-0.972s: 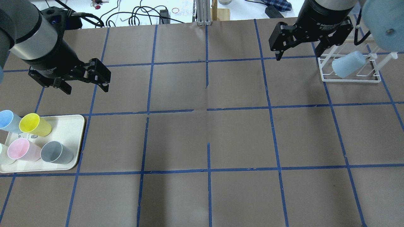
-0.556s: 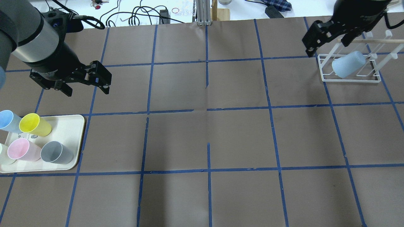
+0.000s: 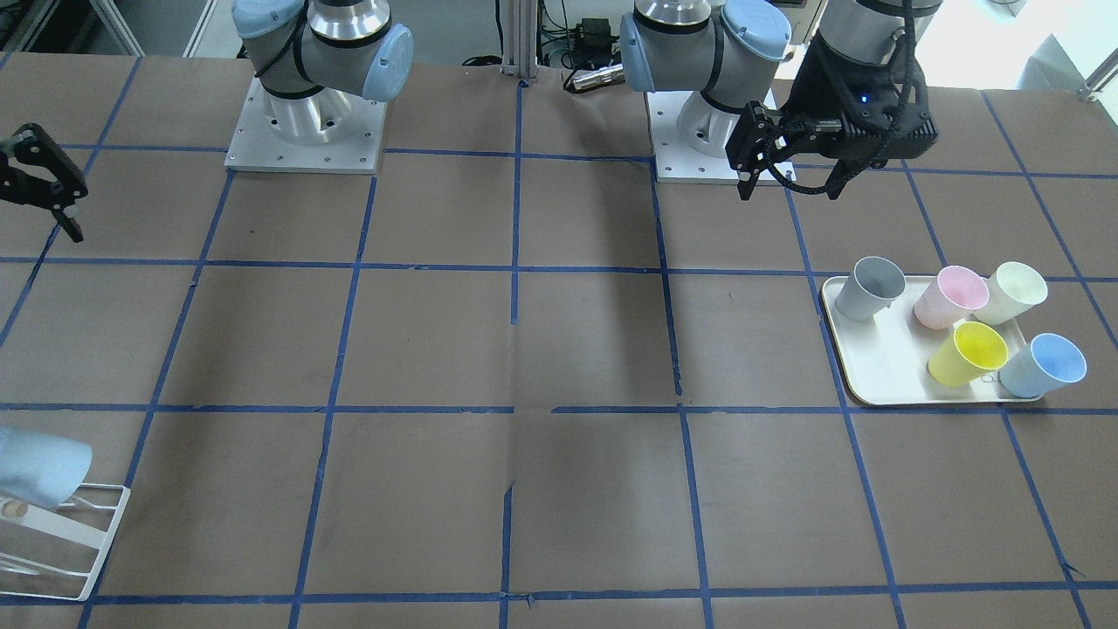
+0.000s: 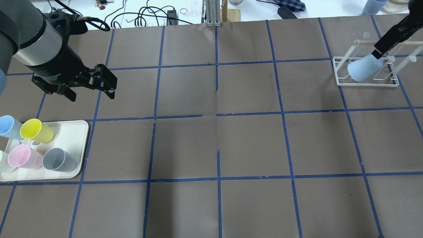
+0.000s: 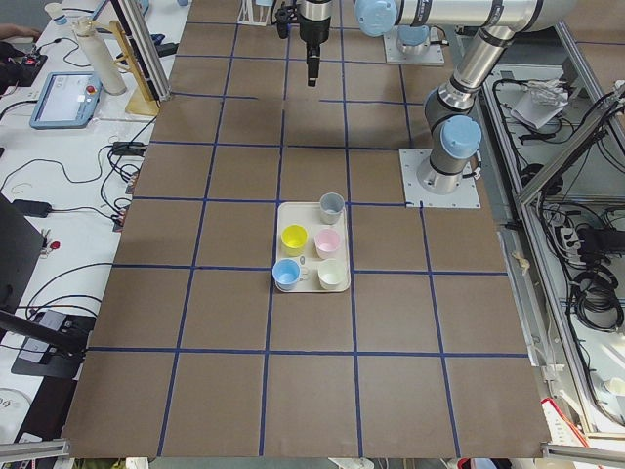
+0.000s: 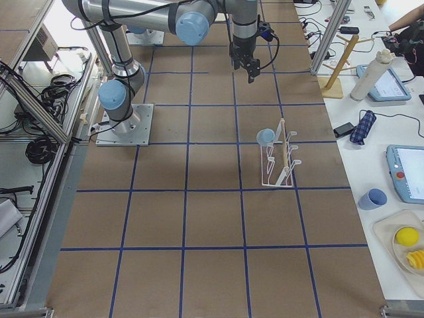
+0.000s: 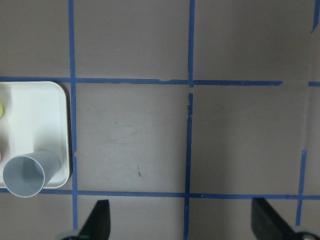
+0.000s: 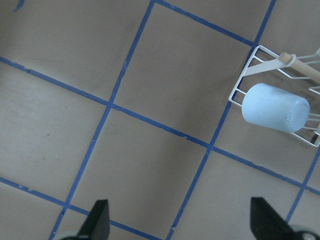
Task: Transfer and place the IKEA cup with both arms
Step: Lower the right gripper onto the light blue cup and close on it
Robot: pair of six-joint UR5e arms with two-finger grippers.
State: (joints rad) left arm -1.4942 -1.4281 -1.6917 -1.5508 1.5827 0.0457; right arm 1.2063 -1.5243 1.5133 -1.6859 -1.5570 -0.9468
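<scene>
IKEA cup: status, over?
Left gripper open, empty, near tray. Right gripper open, apart from rack. Cup tilted on rack peg. Look-alike blue cup on tray.

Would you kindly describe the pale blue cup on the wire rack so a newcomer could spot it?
Start at the brown table with its blue tape grid and go to the white wire rack at the end on the robot's right. The pale blue cup hangs tilted on that rack, alone; its look-alike stands upright on the cream tray at the other end, among other coloured cups.
</scene>
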